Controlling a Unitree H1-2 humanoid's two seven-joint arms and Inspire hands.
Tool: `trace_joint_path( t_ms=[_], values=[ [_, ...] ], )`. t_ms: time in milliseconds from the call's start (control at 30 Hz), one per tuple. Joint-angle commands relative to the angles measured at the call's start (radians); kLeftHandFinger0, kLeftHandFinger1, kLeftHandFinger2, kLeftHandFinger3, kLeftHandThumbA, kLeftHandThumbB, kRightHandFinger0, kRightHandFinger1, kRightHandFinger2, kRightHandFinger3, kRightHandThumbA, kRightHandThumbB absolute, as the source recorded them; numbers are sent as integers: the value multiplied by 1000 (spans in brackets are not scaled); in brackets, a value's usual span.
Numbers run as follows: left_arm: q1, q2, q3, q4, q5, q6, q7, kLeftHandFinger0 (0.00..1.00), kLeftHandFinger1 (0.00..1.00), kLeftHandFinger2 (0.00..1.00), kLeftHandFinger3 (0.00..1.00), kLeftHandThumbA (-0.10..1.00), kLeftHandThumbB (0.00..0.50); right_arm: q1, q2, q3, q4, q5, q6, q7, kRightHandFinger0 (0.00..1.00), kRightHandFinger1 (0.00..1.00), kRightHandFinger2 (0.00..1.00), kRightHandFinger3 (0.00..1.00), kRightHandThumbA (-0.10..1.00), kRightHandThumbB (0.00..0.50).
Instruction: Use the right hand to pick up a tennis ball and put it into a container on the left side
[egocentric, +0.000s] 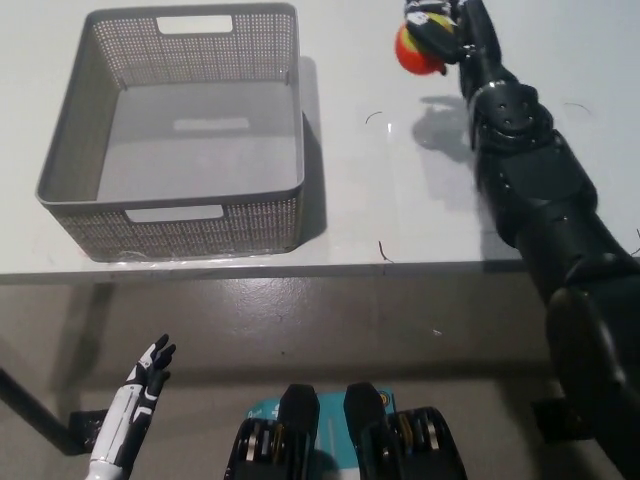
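A: Left to right, quick. Left robot hand (140, 392) low at near left, below the bench edge, fingers spread, holding nothing. Resting.

B: Then the basket (270, 195) on the left part of the bench (420, 215), nothing in it.

A: Yes. Ball (418, 45), yellow and orange-red, sits at the far edge of view, right of the basket, well apart from it. It's in the right robot hand (445, 28), fingers wrapped over its top and side. Shadow on the bench lies apart from it, so I judge it lifted.

B: Grip firm?

A: Can't tell fully. Lower left side of the ball shows bare, so the hold looks partial.

B: Risks?

A: A sideways swing to the left could roll the ball out of that partial hold; it'd bounce off the bench. Also the basket's right wall is tall: carry too low and the ball or fingers clip the rim. Release too early and it lands beside the basket, not inside.
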Motion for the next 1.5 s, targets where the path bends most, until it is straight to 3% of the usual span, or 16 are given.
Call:
trace_joint_path(
  t_ms=[0, 267, 300, 333, 400, 533, 633, 767, 900, 1033, 1067, 1100, 1133, 1167, 1233, 1467],
  values=[
    [6, 8, 3, -14, -5, -37, -1, 1000, 1000, 1000, 1000, 1000, 290, -108, 38, -43, -19, 106, -8, 50, 0, 255, 572, 510, 474, 66],
    [1, 8, -4, -5, -2, -44, -3, 1000, 1000, 1000, 1000, 1000, 289, -163, 145, -36, 49, 119, -51, 60, 0, 179, 527, 418, 426, 75],
    [0, 8, -5, -5, -2, -43, -4, 1000, 1000, 1000, 1000, 1000, 290, -162, 144, -36, 50, 119, -53, 60, 19, 190, 478, 360, 314, 123],
    [-2, 10, -8, -7, -1, -41, -7, 1000, 1000, 1000, 1000, 1000, 292, -171, 161, -17, 58, 98, -43, 42, 1, 99, 377, 255, 427, 80],
    [-4, 10, -11, -9, 1, -39, -9, 1000, 1000, 1000, 1000, 1000, 291, -180, 179, -11, 66, 96, -24, 31, 0, 103, 391, 230, 446, 70],
    [-8, 8, -18, -17, 2, -29, -14, 1000, 1000, 1000, 1000, 1000, 308, -190, 217, 38, 94, 63, -14, 6, 0, 116, 417, 224, 503, 87],
    [-13, 12, -24, -21, 4, -22, -21, 1000, 1000, 1000, 1000, 1000, 305, -188, 237, 93, 115, 24, -8, -29, 0, 169, 519, 436, 534, 78],
    [-19, 11, -31, -21, 11, -14, -25, 1000, 1000, 1000, 1000, 1000, 315, -180, 257, 204, 135, -63, -7, -99, 0, 149, 465, 319, 519, 82],
    [-26, 10, -35, -22, 11, -12, -28, 1000, 1000, 1000, 1000, 1000, 317, -170, 271, 312, 149, -121, -14, -135, 0, 154, 474, 391, 516, 69],
    [-32, 11, -36, -26, 7, -7, -32, 1000, 1000, 1000, 1000, 1000, 314, -159, 276, 428, 155, -188, -42, -174, 0, 129, 413, 266, 558, 74],
    [-36, 12, -35, -24, 7, -4, -33, 1000, 1000, 1000, 1000, 1000, 321, -162, 280, 464, 159, -217, -14, -202, 194, 293, 538, 485, 682, 212],
    [-39, 14, -36, -26, 9, 0, -34, 1000, 1000, 1000, 1000, 1000, 321, -164, 279, 475, 158, -218, -8, -203, 276, 366, 575, 649, 738, 274],
    [-41, 14, -37, -28, 7, 6, -38, 1000, 1000, 1000, 1000, 1000, 326, -169, 274, 497, 159, -223, 4, -165, 562, 723, 937, 1000, 814, 364],
    [-42, 15, -37, -30, 5, 8, -40, 1000, 1000, 1000, 1000, 1000, 335, -172, 271, 513, 159, -229, 12, -134, 989, 1000, 1000, 1000, 888, 372],
    [-41, 18, -36, -37, 4, 20, -46, 1000, 1000, 1000, 1000, 1000, 362, -171, 262, 549, 158, -249, 24, -102, 1000, 1000, 1000, 1000, 988, 453],
    [-46, 19, -41, -42, 11, 36, -57, 1000, 1000, 1000, 1000, 1000, 381, -169, 237, 579, 144, -255, 54, -77, 1000, 1000, 1000, 1000, 1000, 468]
  ],
)
